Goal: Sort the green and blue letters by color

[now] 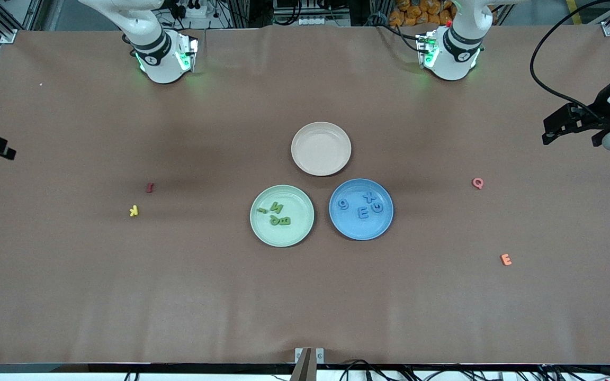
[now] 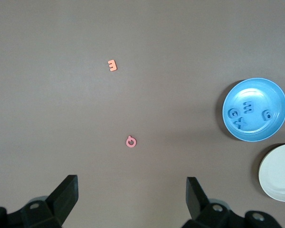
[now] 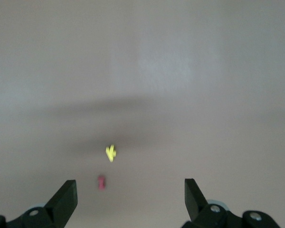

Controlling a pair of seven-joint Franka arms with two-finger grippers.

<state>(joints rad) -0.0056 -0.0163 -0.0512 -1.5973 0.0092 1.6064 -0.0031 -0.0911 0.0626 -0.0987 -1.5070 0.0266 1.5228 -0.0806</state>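
Orange E nearest the front camera, toward the left arm's end; sorting appears done.
Green plate holds the green letters, clustered, long axes mixed, headings unclear. Beside it the blue plate holds the blue letters; the E's bars point toward the left arm's end. Beige plate lies farther from the camera. Pink Q, yellow K and a red letter lie loose. Left gripper waits and right gripper moves, both with fingers spread wide, grasping nothing.
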